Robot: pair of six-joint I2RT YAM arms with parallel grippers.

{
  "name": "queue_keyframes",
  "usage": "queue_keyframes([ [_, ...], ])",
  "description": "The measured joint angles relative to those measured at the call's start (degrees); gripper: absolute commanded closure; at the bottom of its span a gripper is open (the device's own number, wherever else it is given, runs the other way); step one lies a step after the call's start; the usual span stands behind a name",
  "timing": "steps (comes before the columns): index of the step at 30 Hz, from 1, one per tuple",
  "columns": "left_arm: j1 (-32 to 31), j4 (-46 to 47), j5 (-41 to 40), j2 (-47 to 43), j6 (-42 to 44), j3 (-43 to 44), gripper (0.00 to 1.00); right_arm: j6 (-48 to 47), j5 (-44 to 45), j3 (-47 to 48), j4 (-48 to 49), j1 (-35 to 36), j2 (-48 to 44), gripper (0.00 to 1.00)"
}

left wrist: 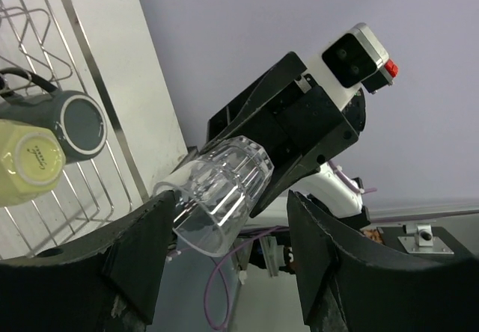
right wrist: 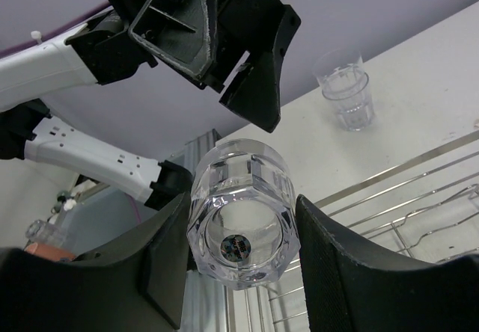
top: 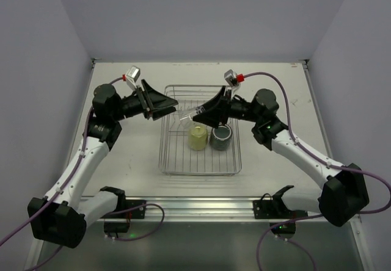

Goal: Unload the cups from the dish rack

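My right gripper point(top: 200, 113) is shut on a clear tumbler point(top: 186, 118) and holds it on its side in the air over the far part of the dish rack point(top: 168, 161). In the right wrist view the tumbler point(right wrist: 243, 223) sits base-first between my fingers point(right wrist: 168, 250). My left gripper point(top: 169, 106) is open and faces it. In the left wrist view the tumbler's point(left wrist: 221, 194) open end lies between my spread fingers point(left wrist: 138, 250) without being gripped. A pale yellow cup point(top: 198, 138) and a dark grey mug point(top: 220, 138) stand upside down in the rack.
A second clear tumbler point(right wrist: 344, 89) stands upright on the table beyond the rack's left side. The rack's upright prongs point(left wrist: 34, 51) rise near the mug point(left wrist: 78, 123) and yellow cup point(left wrist: 26, 160). Grey walls enclose the table on three sides.
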Motion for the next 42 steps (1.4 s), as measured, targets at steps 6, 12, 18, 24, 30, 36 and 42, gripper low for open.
queue_keyframes([
  [6,-3.1,2.9,-0.1,0.6,-2.4,0.0,0.34,0.4,-1.2,1.1,1.5,0.9,2.4,1.00],
  [12,-4.9,5.9,-0.5,1.8,-4.5,0.0,0.34,1.3,-2.6,2.2,2.4,1.5,4.6,1.00],
  [18,-5.4,7.1,-0.8,2.1,-5.2,-0.3,0.34,1.4,-2.8,2.3,2.4,1.7,5.2,1.00],
  [24,-5.6,3.1,-2.2,2.5,-2.8,1.5,0.34,0.2,-0.6,1.2,0.6,1.7,2.9,1.00],
  [30,-5.9,1.0,-3.0,2.8,-1.0,3.3,0.34,-1.9,4.0,-1.4,-2.0,1.7,-3.8,1.00],
  [36,-5.9,0.2,-3.1,2.8,-0.2,3.3,0.34,-2.4,6.7,-1.4,-2.8,1.7,-4.4,1.00],
  [42,-5.9,-0.3,-3.2,2.7,-0.2,3.3,0.34,-2.5,8.9,-1.3,-3.3,1.7,-4.2,1.00],
])
